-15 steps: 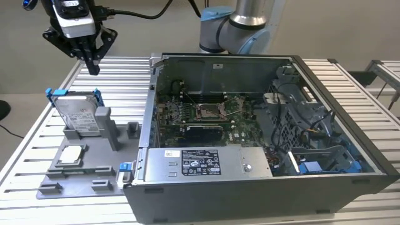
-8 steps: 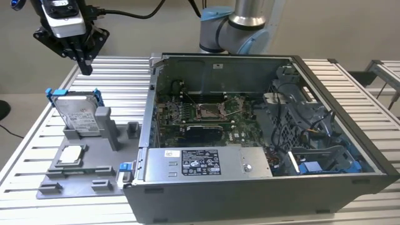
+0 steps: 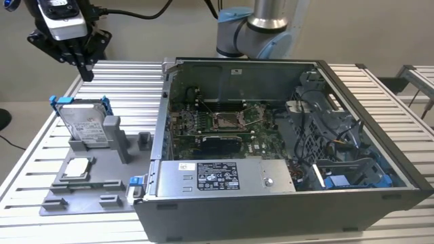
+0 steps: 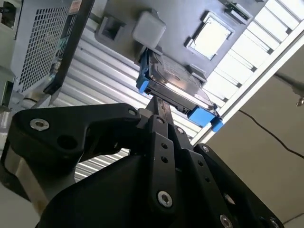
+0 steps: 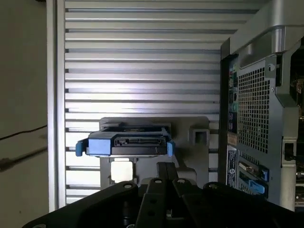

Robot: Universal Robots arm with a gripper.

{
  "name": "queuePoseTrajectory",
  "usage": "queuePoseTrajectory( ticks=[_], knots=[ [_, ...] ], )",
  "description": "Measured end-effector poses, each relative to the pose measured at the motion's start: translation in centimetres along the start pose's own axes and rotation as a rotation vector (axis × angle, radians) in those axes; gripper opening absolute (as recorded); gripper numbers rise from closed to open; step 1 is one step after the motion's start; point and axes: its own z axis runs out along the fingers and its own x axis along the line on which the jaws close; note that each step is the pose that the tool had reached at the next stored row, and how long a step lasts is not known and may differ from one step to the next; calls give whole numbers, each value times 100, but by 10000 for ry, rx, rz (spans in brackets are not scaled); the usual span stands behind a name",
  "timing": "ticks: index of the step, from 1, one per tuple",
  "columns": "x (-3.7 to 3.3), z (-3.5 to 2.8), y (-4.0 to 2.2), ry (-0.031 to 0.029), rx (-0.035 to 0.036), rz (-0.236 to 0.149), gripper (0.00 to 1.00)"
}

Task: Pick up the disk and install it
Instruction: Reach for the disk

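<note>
The disk (image 3: 85, 122) stands on edge in a slot of the grey holder (image 3: 95, 190). The holder lies flat on the slatted metal table (image 3: 129, 76), just beside the open computer case (image 3: 285, 203), on the exterior view's left of it. You can see the disk's white label and the blue rails along its two upright edges, their ends rising past its top edge. Nothing touches the disk but the holder.

Your gripper (image 3: 86, 75) hangs outside the case, above the disk and apart from it. Its black fingers are drawn together into one narrow tip, with nothing between them. In the second wrist view the gripper (image 4: 156, 100) points toward the disk's upper edge with a gap between the two. In the first wrist view the gripper (image 5: 166, 166) sits short of the disk's connector edge, and the case's perforated rear wall stands alongside.

A small square silver chip (image 3: 76, 168) lies flat in a recess of the same holder, also outside the case.

Inside the case you see the green motherboard (image 3: 217, 122) on the floor. A long grey box (image 3: 224, 176) with a black-and-white label runs along the case's near wall. Blue plastic parts (image 3: 352, 180) sit in the case's near corner, at the exterior view's right. The arm's base (image 3: 261, 30) rises behind the case's far wall.
</note>
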Motion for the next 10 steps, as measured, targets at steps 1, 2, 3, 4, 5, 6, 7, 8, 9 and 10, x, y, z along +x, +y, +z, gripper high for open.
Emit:
queuePoseTrajectory(
  ticks=[1,2,3,4,5,6,7,8,9,10],
  knots=[
    [23,0,0,1,0,-21,0],
    [45,1,1,3,0,-40,0],
    [68,1,2,4,0,-61,0],
    [91,2,5,5,0,-81,0],
    [114,2,7,6,1,-99,0],
    [138,3,10,6,0,-116,0],
    [162,4,13,7,0,-131,0],
    [187,5,18,9,1,-144,0],
    [212,6,23,8,0,-159,0],
    [235,8,27,8,0,-174,0]
  ],
)
